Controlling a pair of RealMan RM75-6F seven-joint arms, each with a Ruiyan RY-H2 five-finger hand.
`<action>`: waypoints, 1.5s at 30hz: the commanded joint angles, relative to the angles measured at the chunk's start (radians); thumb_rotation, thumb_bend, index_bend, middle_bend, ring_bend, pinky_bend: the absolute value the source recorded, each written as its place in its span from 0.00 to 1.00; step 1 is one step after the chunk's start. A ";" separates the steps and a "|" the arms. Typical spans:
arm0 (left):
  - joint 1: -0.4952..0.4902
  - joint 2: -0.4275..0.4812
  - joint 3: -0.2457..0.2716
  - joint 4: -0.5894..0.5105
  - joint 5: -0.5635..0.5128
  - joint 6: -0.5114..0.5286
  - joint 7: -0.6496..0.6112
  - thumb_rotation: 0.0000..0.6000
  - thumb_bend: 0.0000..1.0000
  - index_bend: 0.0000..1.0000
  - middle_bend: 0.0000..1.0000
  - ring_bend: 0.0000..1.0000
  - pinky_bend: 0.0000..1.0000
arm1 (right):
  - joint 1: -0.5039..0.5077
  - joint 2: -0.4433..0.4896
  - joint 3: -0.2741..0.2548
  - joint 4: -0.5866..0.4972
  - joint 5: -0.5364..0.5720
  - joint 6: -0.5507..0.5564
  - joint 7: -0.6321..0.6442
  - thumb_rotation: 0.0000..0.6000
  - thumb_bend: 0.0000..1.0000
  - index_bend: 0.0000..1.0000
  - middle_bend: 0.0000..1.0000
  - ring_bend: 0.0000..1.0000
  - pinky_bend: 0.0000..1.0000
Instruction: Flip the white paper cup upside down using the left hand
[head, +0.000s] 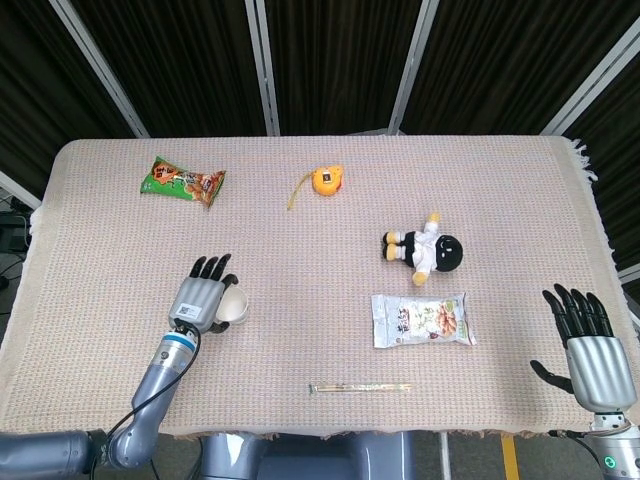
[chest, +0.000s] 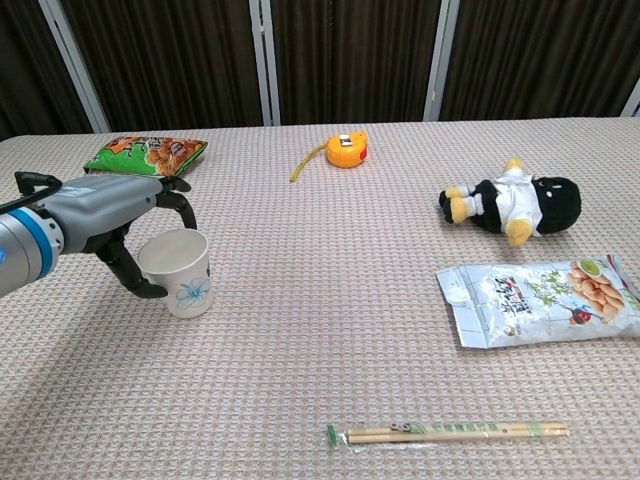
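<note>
White paper cup (chest: 181, 272) stands upright within the left hand's (chest: 115, 220) spread fingers.

Paper cup (head: 233, 304) upright on tabletop (head: 300, 250) front-left, left robot hand (head: 200, 300) just beside it on left. Snack bag (head: 182, 181) far-left; tape measure (head: 325, 180) far-centre; plush doll (head: 425, 248) right, pouch (head: 422, 320) before it; chopsticks (head: 360, 387) at front edge.

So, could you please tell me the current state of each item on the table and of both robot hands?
White paper cup: upright, mouth up, on the table.
Left robot hand: fingers curled around the cup; a firm grip cannot be confirmed.
Right robot hand: open, fingers spread, holding nothing.
Green snack bag: lying flat.
Tape measure: tape partly pulled out.
Plush doll: lying on its back.
White snack bag: lying flat.
Chopsticks: in their wrapper.
</note>
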 joint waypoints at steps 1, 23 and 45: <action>-0.009 -0.013 -0.001 0.013 -0.006 0.002 -0.007 1.00 0.18 0.33 0.00 0.00 0.00 | 0.001 0.000 -0.001 -0.001 -0.001 -0.002 -0.002 1.00 0.05 0.00 0.00 0.00 0.00; 0.098 -0.062 0.044 0.221 0.251 -0.032 -0.626 1.00 0.20 0.39 0.00 0.00 0.00 | 0.004 -0.010 -0.004 -0.001 0.001 -0.013 -0.028 1.00 0.05 0.00 0.00 0.00 0.00; 0.127 0.131 0.095 0.197 0.193 -0.124 -0.592 1.00 0.16 0.05 0.00 0.00 0.00 | 0.002 -0.011 -0.008 -0.007 -0.005 -0.010 -0.036 1.00 0.05 0.01 0.00 0.00 0.00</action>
